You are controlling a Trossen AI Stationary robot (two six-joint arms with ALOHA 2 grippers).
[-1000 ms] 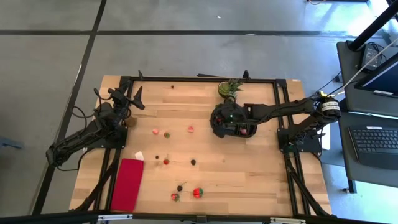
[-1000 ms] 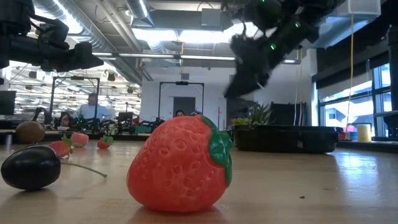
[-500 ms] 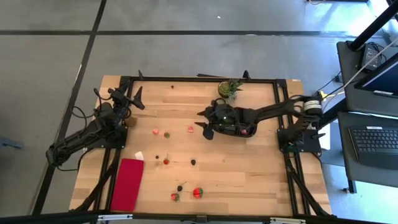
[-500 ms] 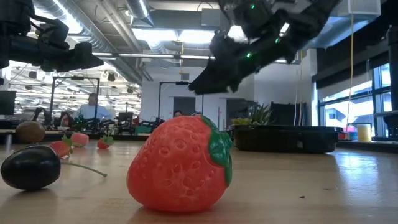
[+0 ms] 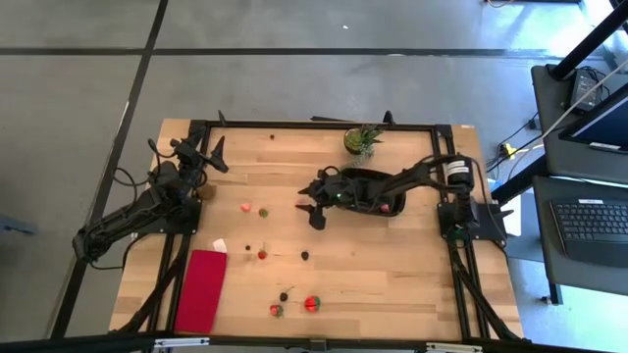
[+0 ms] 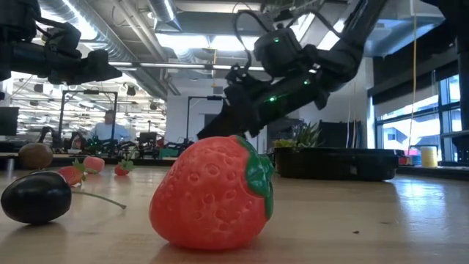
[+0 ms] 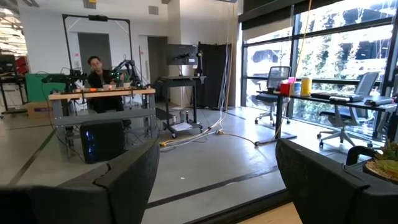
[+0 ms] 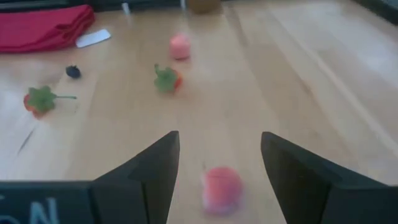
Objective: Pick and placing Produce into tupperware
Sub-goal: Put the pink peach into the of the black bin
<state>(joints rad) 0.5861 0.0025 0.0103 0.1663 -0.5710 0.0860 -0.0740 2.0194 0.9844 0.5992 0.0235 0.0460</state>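
Small produce pieces lie scattered on the wooden table: a pink piece, a strawberry with a green top, another pink piece, a big strawberry and a dark berry. My right gripper is open and low over the table's middle, slanting down toward the left. Its fingers stand on either side of the nearest pink piece without touching it. The black oval tupperware sits behind it, partly under my right arm. My left gripper waits open at the far left.
A green spiky potted plant stands at the far edge behind the tupperware. A red cloth lies at the near left. A brown round piece sits by my left arm. More produce lies near the front edge.
My right gripper has left its place over the tupperware, going toward the table's left and down. It has tipped from pointing steeply down to a shallower slant, and its fingers now flank a pink piece.
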